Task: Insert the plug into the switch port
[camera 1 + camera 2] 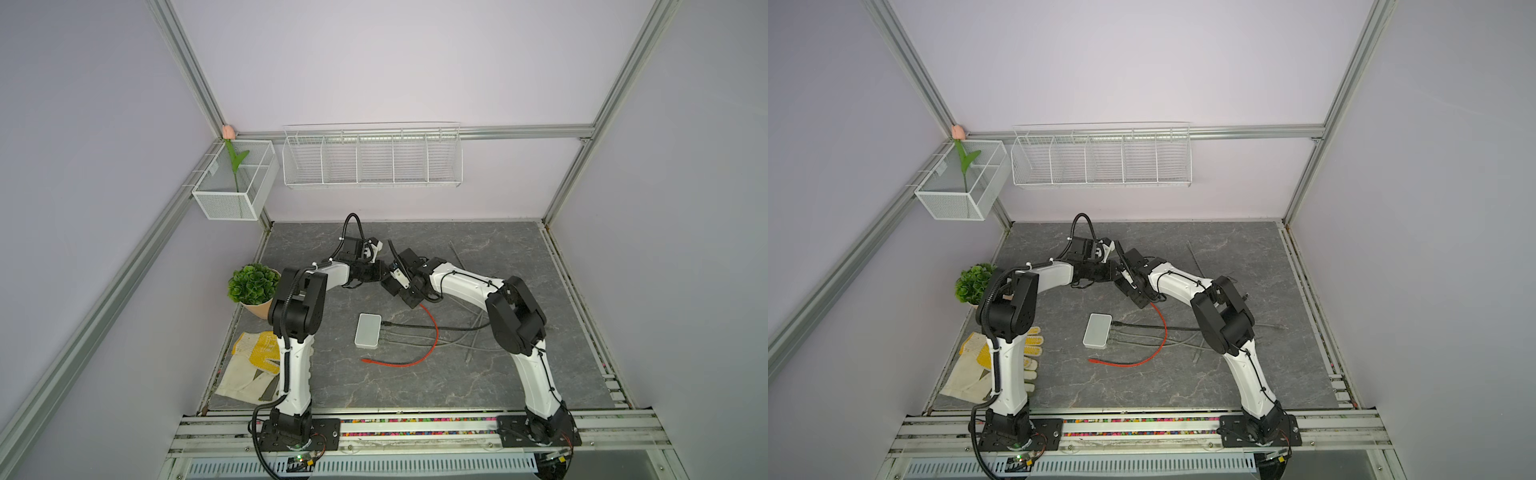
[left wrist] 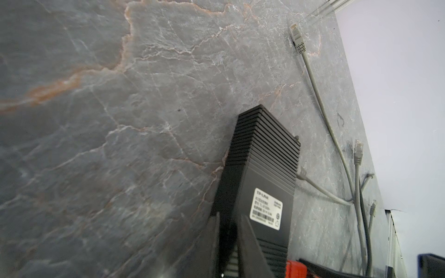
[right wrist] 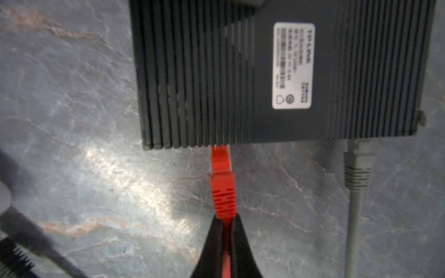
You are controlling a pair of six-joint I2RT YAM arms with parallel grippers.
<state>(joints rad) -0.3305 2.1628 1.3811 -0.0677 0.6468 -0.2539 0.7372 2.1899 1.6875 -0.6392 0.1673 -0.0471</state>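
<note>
The right end effector (image 3: 225, 222) is pinched shut on the red cable (image 3: 225, 252) just behind the red plug (image 3: 220, 173). The plug's long axis runs straight ahead to the port edge of the black switch (image 3: 265, 72). Its tip meets that edge; I cannot tell whether it is seated. The left end effector (image 2: 228, 228), nearly closed, grips the switch above the worktop (image 2: 120, 120), toward its far edge.
</note>
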